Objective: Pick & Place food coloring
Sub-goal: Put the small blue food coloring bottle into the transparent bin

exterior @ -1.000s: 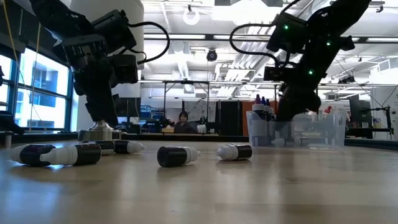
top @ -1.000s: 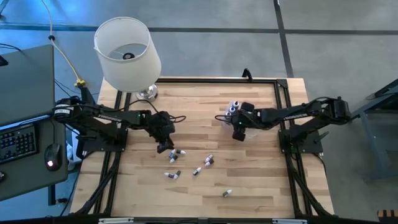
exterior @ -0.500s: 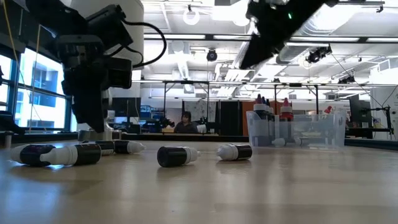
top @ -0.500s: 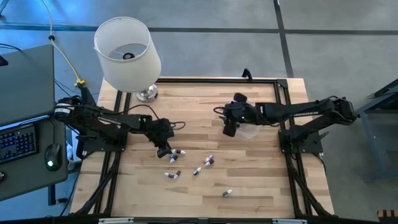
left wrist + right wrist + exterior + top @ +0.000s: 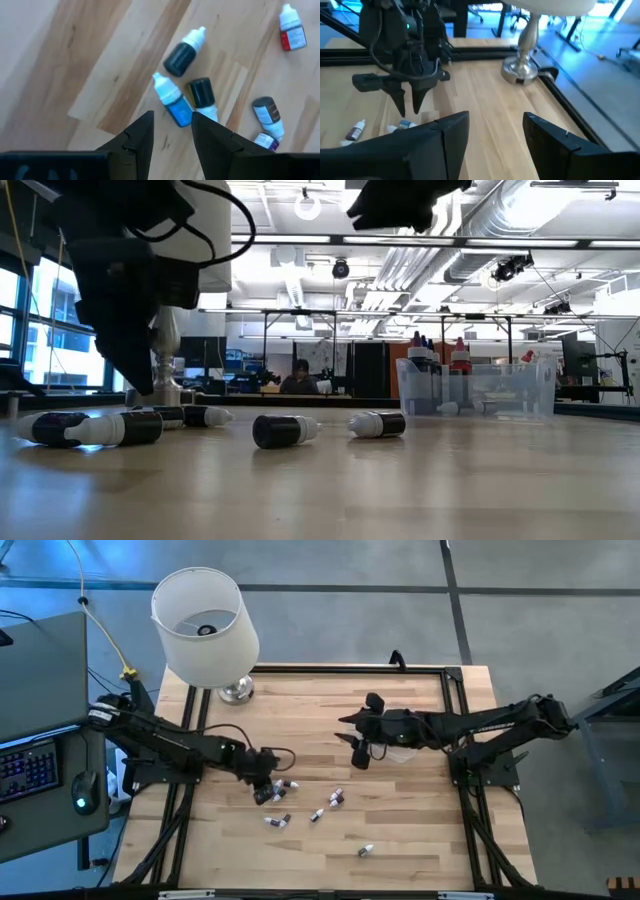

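Observation:
Several food coloring bottles (image 5: 300,802) lie on their sides on the wooden table, white caps on dark or coloured bodies. My left gripper (image 5: 172,117) hangs open just above them, pointing steeply down, with a blue bottle (image 5: 172,100) right ahead of its fingertips and dark bottles (image 5: 184,52) beside it. My right gripper (image 5: 357,758) is open and holds nothing, raised high left of the clear tub (image 5: 500,395). A few bottles (image 5: 415,370) stand upright in the tub, one with a red cap (image 5: 460,358).
A white-shaded lamp (image 5: 205,625) stands at the table's far left corner, its metal base (image 5: 520,70) on the wood. A lone bottle (image 5: 366,851) lies toward the near edge. Bare wood lies between the bottle cluster and the tub. A keyboard and mouse sit off the table's left.
My right gripper has risen well clear of the tub, swung toward the table's left and tipped up toward level; a red-capped bottle now shows standing in the tub. My left gripper has shifted a little toward the near edge over the lying bottles and turned about.

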Available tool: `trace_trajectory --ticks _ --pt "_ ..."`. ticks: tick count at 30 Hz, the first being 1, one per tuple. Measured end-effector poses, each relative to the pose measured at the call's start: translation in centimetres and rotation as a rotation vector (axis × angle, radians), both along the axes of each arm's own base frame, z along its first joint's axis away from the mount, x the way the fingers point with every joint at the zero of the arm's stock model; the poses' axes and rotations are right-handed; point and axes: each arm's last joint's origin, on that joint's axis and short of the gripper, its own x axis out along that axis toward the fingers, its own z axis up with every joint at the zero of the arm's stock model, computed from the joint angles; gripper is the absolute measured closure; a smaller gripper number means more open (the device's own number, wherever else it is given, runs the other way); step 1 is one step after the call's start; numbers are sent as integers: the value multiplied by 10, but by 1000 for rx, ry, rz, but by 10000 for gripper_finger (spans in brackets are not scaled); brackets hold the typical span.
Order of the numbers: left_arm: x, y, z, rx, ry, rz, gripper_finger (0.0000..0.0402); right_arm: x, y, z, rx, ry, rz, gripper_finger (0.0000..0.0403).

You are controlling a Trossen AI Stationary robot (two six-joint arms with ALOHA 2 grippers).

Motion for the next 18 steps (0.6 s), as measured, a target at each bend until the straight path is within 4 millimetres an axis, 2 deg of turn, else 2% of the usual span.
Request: trace_trajectory --ticks 12,18 --pt "-3 -14 0 97 -30 25 270 0 4 0 31 -12 10 222" --pt "6 -19 -15 117 -16 22 270 0 5 -1 70 -10 17 222"
